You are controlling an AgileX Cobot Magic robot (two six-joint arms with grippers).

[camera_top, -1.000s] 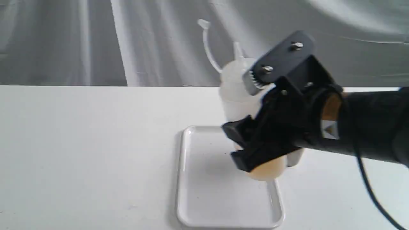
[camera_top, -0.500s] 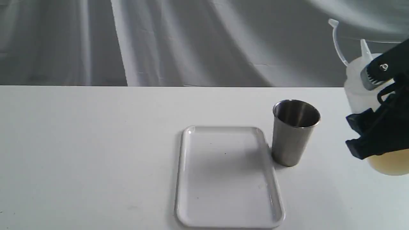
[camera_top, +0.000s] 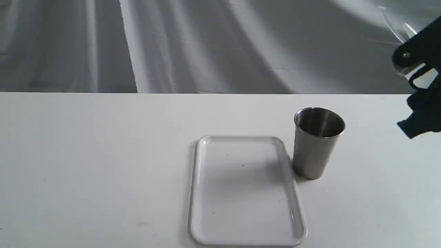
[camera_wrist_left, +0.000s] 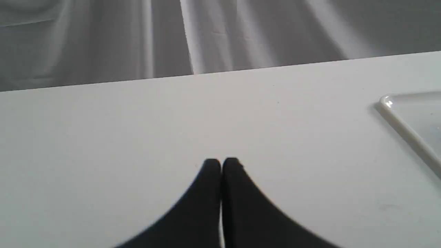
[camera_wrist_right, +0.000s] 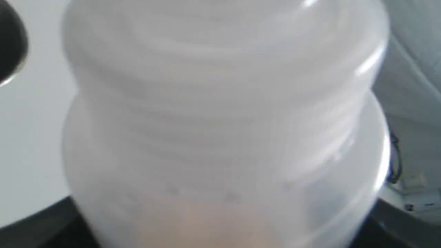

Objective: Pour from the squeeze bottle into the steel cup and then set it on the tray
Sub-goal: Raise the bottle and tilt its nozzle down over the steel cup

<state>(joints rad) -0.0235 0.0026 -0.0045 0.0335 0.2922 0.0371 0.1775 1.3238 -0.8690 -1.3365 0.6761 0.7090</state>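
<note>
The steel cup (camera_top: 318,143) stands upright on the white table, just right of the white tray (camera_top: 241,193), which has nothing on it. My right gripper (camera_top: 415,96) is raised at the far right edge of the exterior view, right of the cup and above its rim. It is shut on the squeeze bottle (camera_wrist_right: 220,131), whose translucent ribbed body fills the right wrist view, amber liquid low in it and black fingers (camera_wrist_right: 38,224) on both sides. Only the nozzle (camera_top: 410,30) and strap show in the exterior view. My left gripper (camera_wrist_left: 221,162) is shut and empty over bare table.
A grey draped cloth (camera_top: 172,44) hangs behind the table's far edge. A corner of the tray (camera_wrist_left: 406,127) shows beside the left gripper in the left wrist view.
My right gripper has carried the bottle from over the tray rightward and upward, past the cup, to the view's right edge. The cup, hidden before, now shows.
</note>
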